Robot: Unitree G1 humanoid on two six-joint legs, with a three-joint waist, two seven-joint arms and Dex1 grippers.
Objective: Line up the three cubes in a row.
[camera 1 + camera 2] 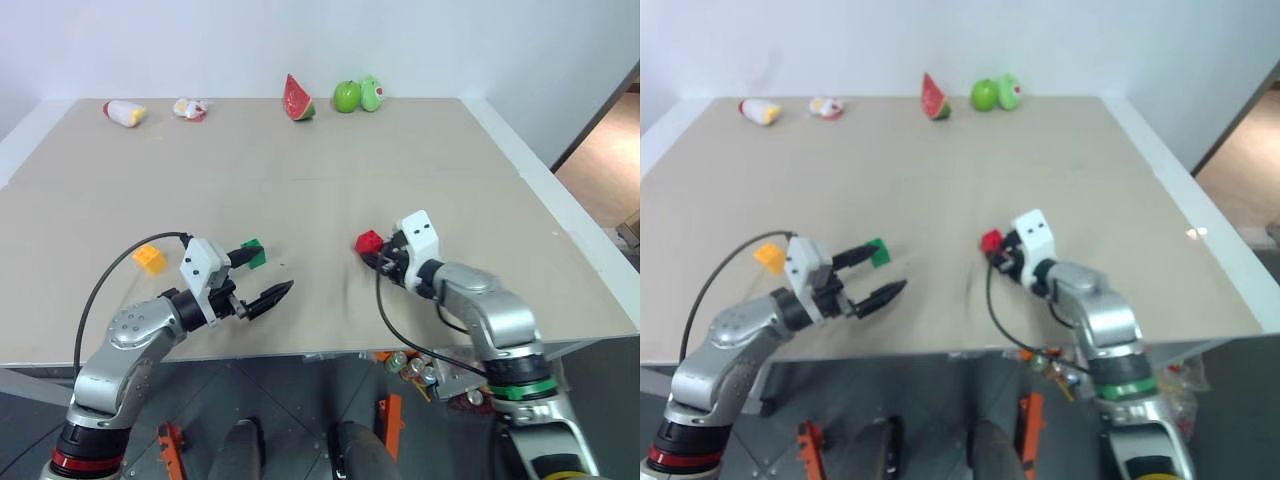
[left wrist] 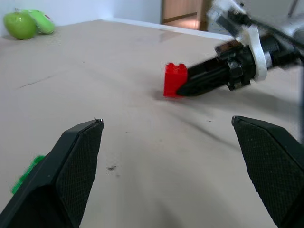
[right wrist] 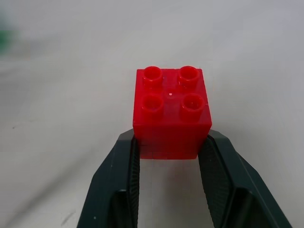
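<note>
My right gripper point(image 3: 171, 145) is shut on the red cube point(image 3: 171, 114), which is pinched between the two fingers at its lower sides, studs up, just right of the table's middle point(image 1: 368, 241). It rests on or just above the tabletop; I cannot tell which. The green cube point(image 1: 254, 253) sits left of centre, and the yellow-orange cube point(image 1: 150, 259) lies further left. My left gripper point(image 1: 268, 272) is open and points toward the red cube point(image 2: 174, 80). The green cube lies just beside its far finger, outside the gap.
Along the tan table's point(image 1: 320, 170) far edge lie a watermelon slice point(image 1: 298, 99), two green toy fruits point(image 1: 357, 95) and two small toys point(image 1: 125, 113) point(image 1: 190, 108). The near edge runs just below both grippers. Cans point(image 1: 412, 366) lie on the floor under it.
</note>
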